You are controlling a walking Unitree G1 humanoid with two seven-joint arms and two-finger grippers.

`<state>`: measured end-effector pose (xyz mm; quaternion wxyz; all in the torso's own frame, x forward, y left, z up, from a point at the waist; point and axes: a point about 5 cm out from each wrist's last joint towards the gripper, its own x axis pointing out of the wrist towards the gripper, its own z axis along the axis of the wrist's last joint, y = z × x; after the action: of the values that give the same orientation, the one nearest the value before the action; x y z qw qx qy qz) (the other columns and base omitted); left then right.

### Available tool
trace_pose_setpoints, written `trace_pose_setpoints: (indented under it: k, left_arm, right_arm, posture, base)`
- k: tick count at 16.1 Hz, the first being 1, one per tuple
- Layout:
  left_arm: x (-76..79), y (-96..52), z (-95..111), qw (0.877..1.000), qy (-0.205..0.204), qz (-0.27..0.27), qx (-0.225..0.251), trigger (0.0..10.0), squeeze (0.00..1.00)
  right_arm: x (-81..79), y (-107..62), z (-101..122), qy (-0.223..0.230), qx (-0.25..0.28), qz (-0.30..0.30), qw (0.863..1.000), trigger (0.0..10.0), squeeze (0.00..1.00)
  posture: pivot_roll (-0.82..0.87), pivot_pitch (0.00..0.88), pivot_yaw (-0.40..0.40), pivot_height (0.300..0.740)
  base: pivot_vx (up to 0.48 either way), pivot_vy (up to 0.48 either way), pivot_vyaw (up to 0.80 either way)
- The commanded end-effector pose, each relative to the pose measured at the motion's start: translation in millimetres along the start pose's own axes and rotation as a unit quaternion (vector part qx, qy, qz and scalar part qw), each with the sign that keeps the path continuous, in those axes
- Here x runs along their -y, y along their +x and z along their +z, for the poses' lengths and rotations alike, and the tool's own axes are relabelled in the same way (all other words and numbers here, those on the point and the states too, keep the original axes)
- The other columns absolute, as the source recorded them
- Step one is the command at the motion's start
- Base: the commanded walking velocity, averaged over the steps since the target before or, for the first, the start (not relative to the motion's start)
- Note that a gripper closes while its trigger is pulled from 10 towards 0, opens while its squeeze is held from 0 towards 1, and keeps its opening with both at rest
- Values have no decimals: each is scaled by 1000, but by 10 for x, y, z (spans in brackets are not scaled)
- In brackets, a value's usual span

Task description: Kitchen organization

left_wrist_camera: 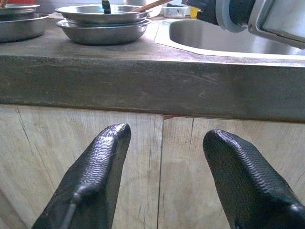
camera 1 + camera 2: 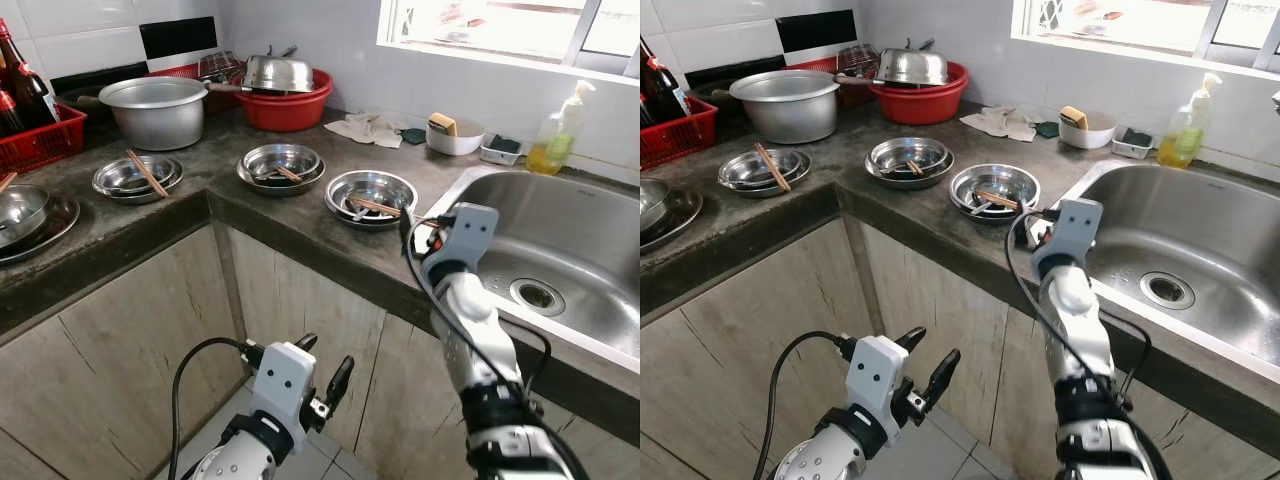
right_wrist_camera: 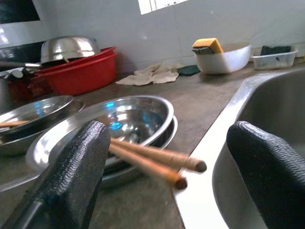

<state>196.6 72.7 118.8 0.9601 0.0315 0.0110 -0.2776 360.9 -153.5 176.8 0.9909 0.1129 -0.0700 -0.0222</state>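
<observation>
From the head, the right gripper is reaching up to the counter edge beside the sink, next to the steel bowl holding chopsticks. The left gripper is hanging low before the cabinet, fingers spread and empty. In the right wrist view, the fingers are standing wide apart, flanking the chopstick tips without gripping. In the left wrist view, the open fingers are facing the cabinet under the counter.
</observation>
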Motion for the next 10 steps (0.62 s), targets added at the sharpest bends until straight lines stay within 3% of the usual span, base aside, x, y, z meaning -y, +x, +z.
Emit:
trace_pose_setpoints:
  k: [1, 3, 5, 6, 8, 9, 10]
  left_arm:
    - [5, -7, 67, 1000, 8, 0, 15, 10000, 0]
    - [6, -4, 61, 1000, 9, 0, 15, 10000, 0]
    - [6, -1, 58, 1000, 9, 0, 15, 10000, 0]
    - [6, -1, 56, 1000, 10, 0, 14, 10000, 0]
    - [5, 2, 52, 1000, 10, 0, 14, 10000, 0]
    - [3, 8, 47, 1000, 11, 0, 13, 10000, 0]
    - [2, 9, 45, 1000, 12, 0, 13, 10000, 0]
  right_arm:
    - [14, 37, 42, 4, 10, -6, 1000, 10000, 0]
    - [4, 75, 58, 6, 11, -6, 1000, 10000, 0]
    - [-35, 112, 60, 9, 13, -2, 1000, 6549, 0]
    - [-52, 123, 54, 11, 12, 1, 1000, 9569, 0]
    - [-60, 142, 58, 12, 13, 4, 1000, 10000, 0]
    - [-49, 155, 65, 12, 13, 0, 1000, 0, 0]
    - [-45, 161, 67, 14, 13, -1, 1000, 0, 0]
  posture:
    - [135, 18, -63, 740]
    - [136, 13, -67, 740]
    - [137, 10, -67, 740]
    - [137, 10, -67, 740]
    - [138, 2, -70, 740]
    - [138, 1, -70, 740]
    - [139, 3, -70, 740]
  base:
    - [0, 0, 0]
    - [0, 0, 0]
    - [0, 0, 0]
    - [0, 0, 0]
    - [0, 0, 0]
    - [0, 0, 0]
    - [0, 0, 0]
